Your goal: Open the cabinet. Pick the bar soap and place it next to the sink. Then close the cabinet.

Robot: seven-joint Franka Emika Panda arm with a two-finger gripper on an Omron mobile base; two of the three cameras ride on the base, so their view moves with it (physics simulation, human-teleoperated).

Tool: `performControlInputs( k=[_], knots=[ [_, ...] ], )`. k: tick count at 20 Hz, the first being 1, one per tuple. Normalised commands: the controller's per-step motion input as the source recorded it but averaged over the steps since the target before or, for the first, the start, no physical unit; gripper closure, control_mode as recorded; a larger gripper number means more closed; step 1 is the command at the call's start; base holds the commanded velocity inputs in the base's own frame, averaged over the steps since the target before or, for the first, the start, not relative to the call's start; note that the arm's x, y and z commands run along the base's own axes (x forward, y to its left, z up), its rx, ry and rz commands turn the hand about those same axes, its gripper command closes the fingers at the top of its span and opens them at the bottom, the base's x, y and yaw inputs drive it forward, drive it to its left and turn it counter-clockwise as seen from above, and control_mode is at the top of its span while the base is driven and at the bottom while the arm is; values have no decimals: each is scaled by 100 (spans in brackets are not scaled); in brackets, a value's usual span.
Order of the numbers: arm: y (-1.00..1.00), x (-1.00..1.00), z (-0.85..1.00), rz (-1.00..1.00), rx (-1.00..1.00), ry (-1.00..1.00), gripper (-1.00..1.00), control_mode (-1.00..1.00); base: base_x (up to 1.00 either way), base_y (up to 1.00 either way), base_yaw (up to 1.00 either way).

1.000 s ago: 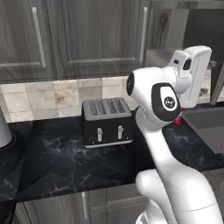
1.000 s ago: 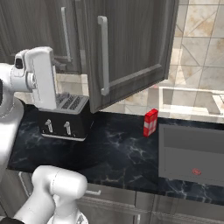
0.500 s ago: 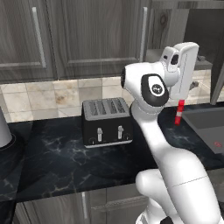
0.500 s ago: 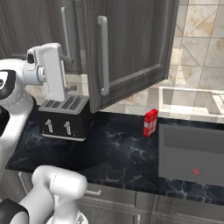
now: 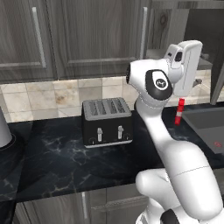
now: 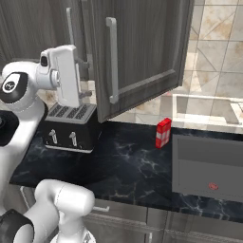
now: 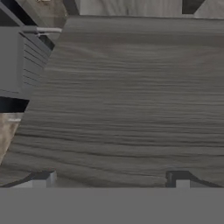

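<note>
The cabinet (image 6: 142, 47) has its right door swung open, with the silver bar handle (image 6: 112, 59) facing the room. Its left door (image 5: 96, 35) is shut. My gripper (image 6: 88, 77) is raised above the toaster, just behind the open door's edge, and stands open and empty. In the hand view the fingertips (image 7: 41, 179) sit wide apart, close before a dark wood-grain panel (image 7: 127, 100). From the left I see the gripper (image 5: 201, 69) at the cabinet opening. The sink (image 6: 209, 166) lies in the counter to the right. The bar soap is hidden.
A black toaster (image 5: 107, 122) stands on the black marbled counter (image 6: 128, 166) below my hand. A slim red-and-white box (image 6: 163, 133) stands between toaster and sink. The open door overhangs the counter. A shut neighbouring wall cabinet (image 5: 22, 39) is further left.
The hand has shifted right, closer to the open door's edge, and the elbow has turned. The gripper stayed open. Door, box and toaster have not moved.
</note>
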Motion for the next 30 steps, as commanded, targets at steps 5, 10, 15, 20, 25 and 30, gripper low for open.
performControlInputs(
  k=[5,10,15,20,25,30],
  knots=[
    [-34,0,0,-4,0,0,-100,-100,0,0,0],
    [-33,0,0,-5,0,0,-100,-100,0,0,0],
    [-35,0,0,-5,0,0,-100,-100,0,0,0],
    [-38,-6,0,-6,0,0,-100,-100,0,0,0],
    [-44,-13,0,-6,0,0,-100,-100,0,0,0],
    [-46,-15,0,-7,0,0,-100,-100,0,0,0]
  ],
)
